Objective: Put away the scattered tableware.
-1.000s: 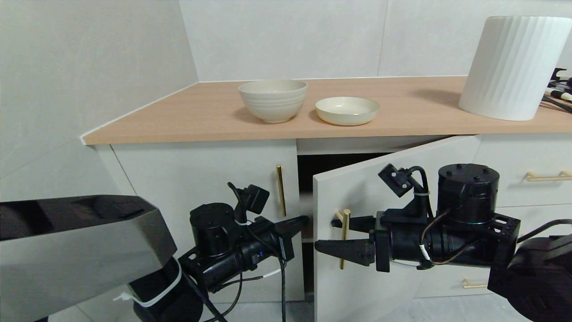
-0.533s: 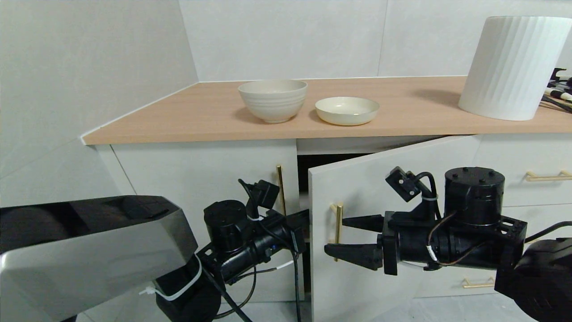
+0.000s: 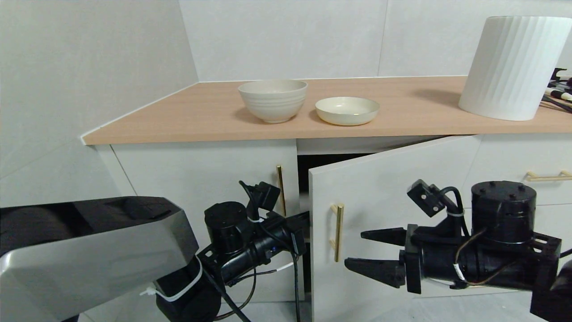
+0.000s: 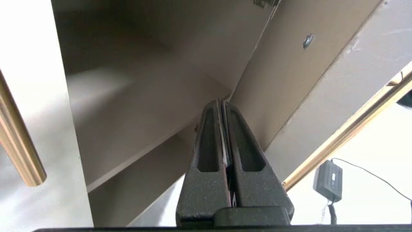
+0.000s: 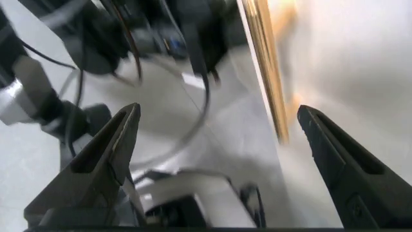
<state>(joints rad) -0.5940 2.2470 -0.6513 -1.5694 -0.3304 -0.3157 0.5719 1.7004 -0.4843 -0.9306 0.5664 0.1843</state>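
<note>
A ribbed cream bowl and a shallow cream plate stand side by side on the wooden counter. Below them a white cabinet door with a gold handle stands ajar. My left gripper is shut, its tips in the dark gap at the door's free edge. In the left wrist view this shut gripper points into the cabinet, beside the door's inner face. My right gripper is open, just right of the handle and apart from it. In the right wrist view the gripper has the handle ahead of it.
A tall white ribbed container stands at the counter's right end, with dark utensils behind it. The closed left door has its own gold handle. Drawers with gold pulls lie to the right. Walls close in on the left and behind.
My right gripper has drawn back to the right, open. My left gripper moved slightly right, further into the gap at the door's edge.
</note>
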